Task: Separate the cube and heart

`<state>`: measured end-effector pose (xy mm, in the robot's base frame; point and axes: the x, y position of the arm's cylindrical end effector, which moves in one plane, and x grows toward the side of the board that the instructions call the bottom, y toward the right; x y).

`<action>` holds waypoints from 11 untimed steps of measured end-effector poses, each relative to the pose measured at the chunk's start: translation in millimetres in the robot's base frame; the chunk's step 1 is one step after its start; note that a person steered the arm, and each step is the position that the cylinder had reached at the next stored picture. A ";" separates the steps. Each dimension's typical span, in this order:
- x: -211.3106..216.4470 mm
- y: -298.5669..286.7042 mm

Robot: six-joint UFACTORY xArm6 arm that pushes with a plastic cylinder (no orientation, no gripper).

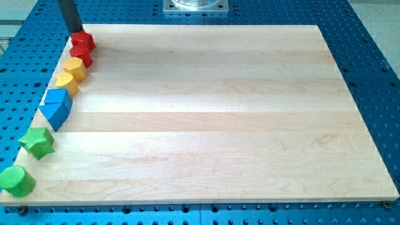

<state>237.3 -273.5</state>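
Camera view: pale wooden board [206, 119]; blocks crowd its left edge. My tip [76, 30] touches the red star-shaped block [83, 42] from the view's top; no jaws to report. Blue cube [57, 99] abuts the yellow heart; both unseparated, well below the tip.

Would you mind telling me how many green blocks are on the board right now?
2, both at the view's lower left edge: a green star and below it a green cylinder near the corner. None appears hidden.
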 end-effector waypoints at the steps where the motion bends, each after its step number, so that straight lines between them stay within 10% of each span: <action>1: 18.0 12.5; 5: 29.5 -21.7; 11: 186.7 4.6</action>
